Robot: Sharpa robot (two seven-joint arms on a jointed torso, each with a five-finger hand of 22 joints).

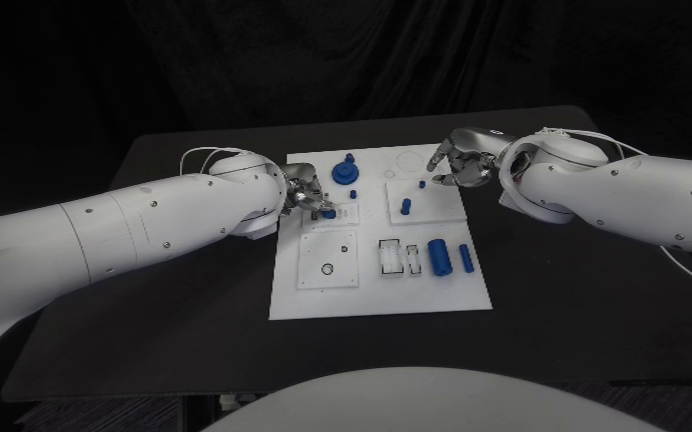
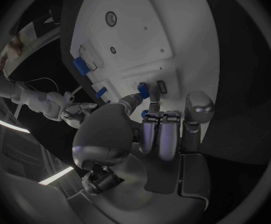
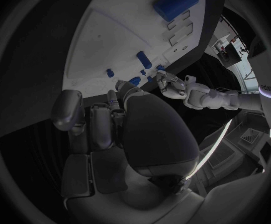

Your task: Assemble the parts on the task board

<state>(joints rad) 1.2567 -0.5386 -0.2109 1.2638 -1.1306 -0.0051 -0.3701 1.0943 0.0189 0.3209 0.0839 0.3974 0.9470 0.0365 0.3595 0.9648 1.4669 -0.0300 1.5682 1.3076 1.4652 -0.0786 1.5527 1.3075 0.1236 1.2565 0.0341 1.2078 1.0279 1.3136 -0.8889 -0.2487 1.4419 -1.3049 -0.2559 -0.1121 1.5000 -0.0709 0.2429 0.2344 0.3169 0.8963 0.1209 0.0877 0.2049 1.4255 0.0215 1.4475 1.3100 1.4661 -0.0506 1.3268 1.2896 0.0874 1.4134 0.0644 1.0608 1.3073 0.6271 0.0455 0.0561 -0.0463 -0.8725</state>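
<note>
Head view: black table (image 1: 173, 332), task board (image 1: 378, 287) mid, dark backdrop

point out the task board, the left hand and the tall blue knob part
task board (image 1: 378, 292), head view, bare near edge
left hand (image 1: 304, 195), head view, middle of hand
tall blue knob part (image 1: 345, 172), head view, its body

This looks like a robotics lab or test cell. A matte black rectangular table (image 1: 173, 292) stands before a heavy black draped curtain (image 1: 346, 32) that closes off the background, and a flat white rectangular task board (image 1: 378, 297) lies centred on the table like a bench fixture.
</note>
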